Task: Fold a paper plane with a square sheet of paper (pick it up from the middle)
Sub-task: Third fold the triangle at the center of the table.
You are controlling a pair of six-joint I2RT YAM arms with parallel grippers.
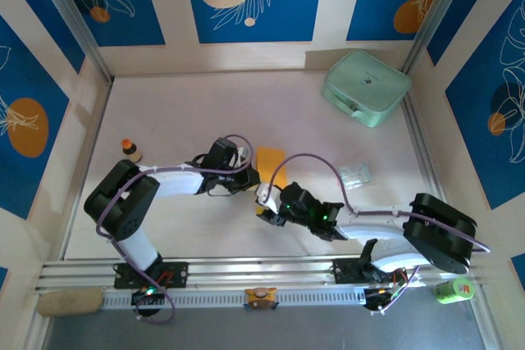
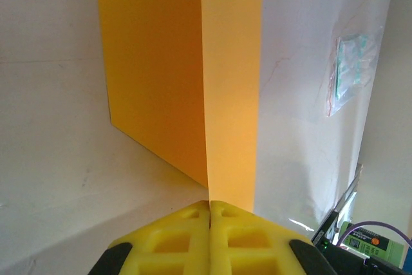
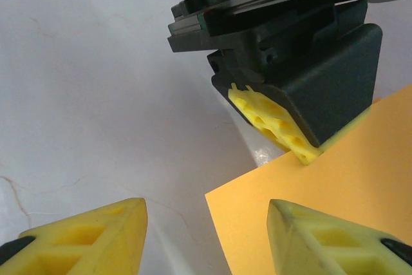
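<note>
With left jaws pressed together, pinches paper (image 2: pixel 154 69) at the near end of a crease; holds right jaws spread at a corner. Finds it mid-tabletop (image 1: pixel 205 112), between arms. Seems one fold in; leaves most folds undone.

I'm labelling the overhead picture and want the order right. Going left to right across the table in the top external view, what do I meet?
small brown bottle → left tool, shut on the sheet's edge → orange sheet of paper → clear plastic packet
</note>
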